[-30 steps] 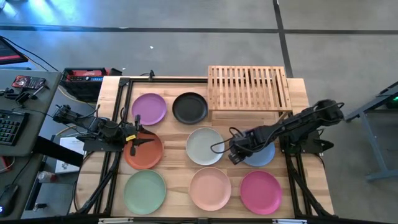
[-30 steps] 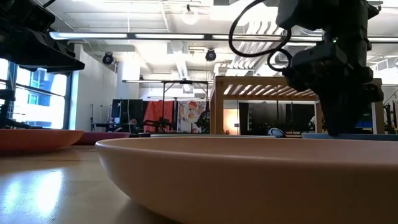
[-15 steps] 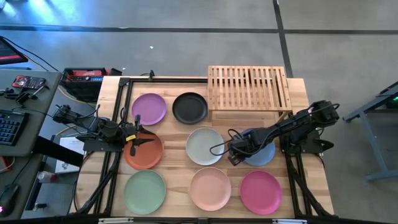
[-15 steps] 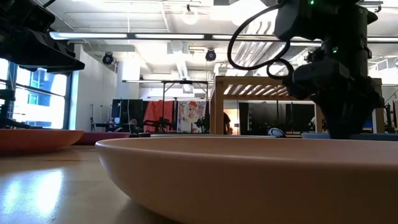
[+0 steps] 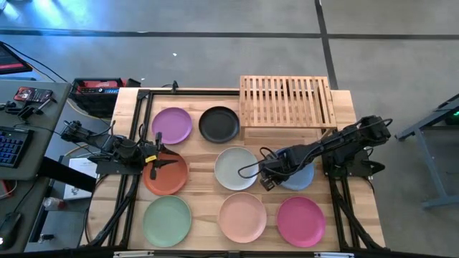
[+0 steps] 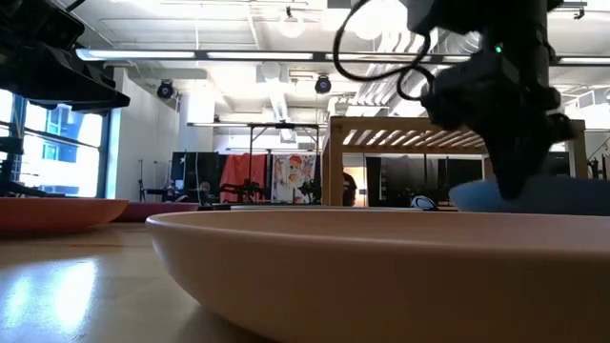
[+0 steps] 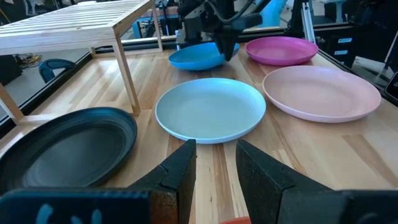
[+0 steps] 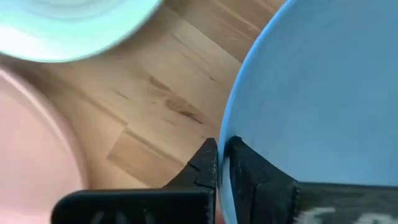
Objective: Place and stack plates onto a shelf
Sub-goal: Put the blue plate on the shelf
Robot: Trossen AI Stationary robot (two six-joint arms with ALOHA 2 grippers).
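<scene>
Eight plates lie on the plank table: purple point(image 5: 172, 125), black point(image 5: 219, 124), rust-orange point(image 5: 166, 179), off-white point(image 5: 235, 168), blue point(image 5: 301, 182), mint green point(image 5: 166, 220), peach-pink point(image 5: 242, 217) and magenta point(image 5: 300, 221). The slatted wooden shelf point(image 5: 287, 102) stands at the far right with nothing on it. My right gripper point(image 5: 267, 179) is shut on the blue plate point(image 7: 196, 57), which sits tilted. My left gripper point(image 5: 159, 159) hovers open over the rust-orange plate, holding nothing. My right gripper pinches the blue plate's rim point(image 8: 225, 149) on its near-left side, one finger over the inner face and one outside. The fingers come from above, slanting in from the table's right. The held side is raised and the plate is tilted; its opposite side appears to rest on the table.
The off-white plate and the peach-pink plate point(image 8: 37, 143) lie close beside the held rim. The shelf's legs point(image 7: 127, 81) stand just behind the blue plate. A desk with a keyboard point(image 5: 11, 147) stands left of the table.
My right gripper has shut on the blue plate's rim and drawn a little toward the table's left. The blue plate, flat before, now stands tipped with the held side raised.
</scene>
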